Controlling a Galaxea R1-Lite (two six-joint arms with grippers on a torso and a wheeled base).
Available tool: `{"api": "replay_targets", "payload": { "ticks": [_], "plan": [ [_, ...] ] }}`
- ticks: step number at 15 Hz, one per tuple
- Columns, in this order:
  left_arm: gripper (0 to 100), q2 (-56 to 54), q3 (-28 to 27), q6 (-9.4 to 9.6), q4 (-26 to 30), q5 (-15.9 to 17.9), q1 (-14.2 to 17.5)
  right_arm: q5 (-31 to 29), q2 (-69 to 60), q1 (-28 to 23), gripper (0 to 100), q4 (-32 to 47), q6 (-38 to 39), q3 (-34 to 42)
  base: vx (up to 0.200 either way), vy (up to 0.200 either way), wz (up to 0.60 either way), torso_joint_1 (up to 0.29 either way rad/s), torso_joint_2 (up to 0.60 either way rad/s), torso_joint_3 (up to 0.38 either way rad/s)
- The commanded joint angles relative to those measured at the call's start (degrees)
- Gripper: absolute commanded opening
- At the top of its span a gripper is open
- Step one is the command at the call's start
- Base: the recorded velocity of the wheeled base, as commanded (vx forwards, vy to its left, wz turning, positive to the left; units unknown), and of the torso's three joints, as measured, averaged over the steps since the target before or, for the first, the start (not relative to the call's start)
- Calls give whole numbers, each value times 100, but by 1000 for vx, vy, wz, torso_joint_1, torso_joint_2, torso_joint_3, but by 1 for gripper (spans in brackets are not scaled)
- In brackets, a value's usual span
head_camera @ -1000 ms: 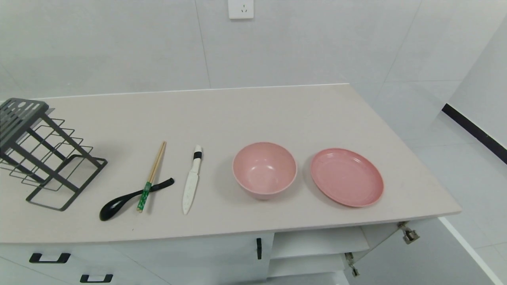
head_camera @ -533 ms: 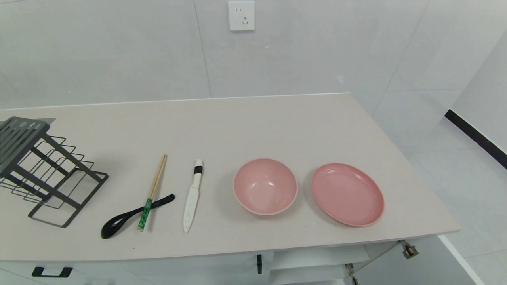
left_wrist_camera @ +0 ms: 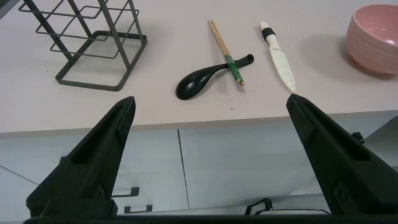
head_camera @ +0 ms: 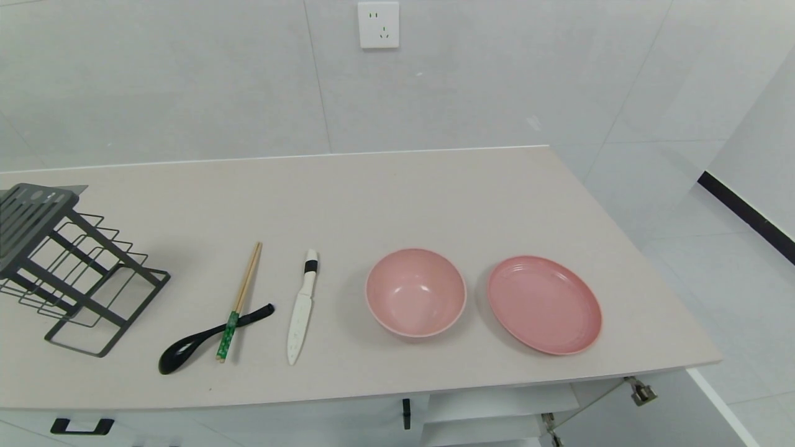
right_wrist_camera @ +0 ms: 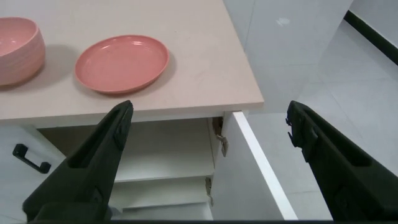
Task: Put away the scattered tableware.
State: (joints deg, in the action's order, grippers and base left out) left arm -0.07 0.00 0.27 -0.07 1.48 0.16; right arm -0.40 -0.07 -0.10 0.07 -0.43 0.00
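Up top in the head view, everything is lined up along the front of the surface point(head_camera: 397, 198). A dark wire rack point(head_camera: 74, 267) is parked at the left end. Next to it, a pair of chopsticks point(head_camera: 241, 298) is laid across the handle of a black spoon point(head_camera: 205, 340), with a white knife point(head_camera: 302, 307) just beside them. A pink bowl point(head_camera: 415, 292) comes next, and a pink plate point(head_camera: 544, 304) sits near it but apart. Nothing has been stowed yet, so the job looks to be at square one.

Over in the left wrist view, the left hand point(left_wrist_camera: 210, 99) is spread wide with nothing held. It's hung off the front edge of the surface and pointed at the spoon and chopsticks.

Same story in the right wrist view: the right hand point(right_wrist_camera: 209, 106) is wide open and empty. It's kept out front near the plate, by an open cupboard point(right_wrist_camera: 155, 168) under the surface.

Best guess is that a first pick is being lined up. The left hand would need to be moved forward over the edge and lowered onto the cutlery. The chopsticks should probably be taken before the spoon, since they're lying on top. A low pinch will be needed, as they're thin and lie flat.
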Motion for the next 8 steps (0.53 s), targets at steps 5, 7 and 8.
{"api": "replay_targets", "payload": {
  "ticks": [5,7,8],
  "plan": [
    [100,16,0,8,-10,2,2,339,86,-17,100,-719,8,-466,0,0,0,0,0,0],
    [100,16,0,17,-10,2,-7,928,974,-17,100,-605,-36,-1538,0,0,0,0,0,0],
    [100,16,0,17,-10,2,-7,1192,1396,45,100,-605,-45,-1758,0,0,0,0,0,0]
  ]
}}
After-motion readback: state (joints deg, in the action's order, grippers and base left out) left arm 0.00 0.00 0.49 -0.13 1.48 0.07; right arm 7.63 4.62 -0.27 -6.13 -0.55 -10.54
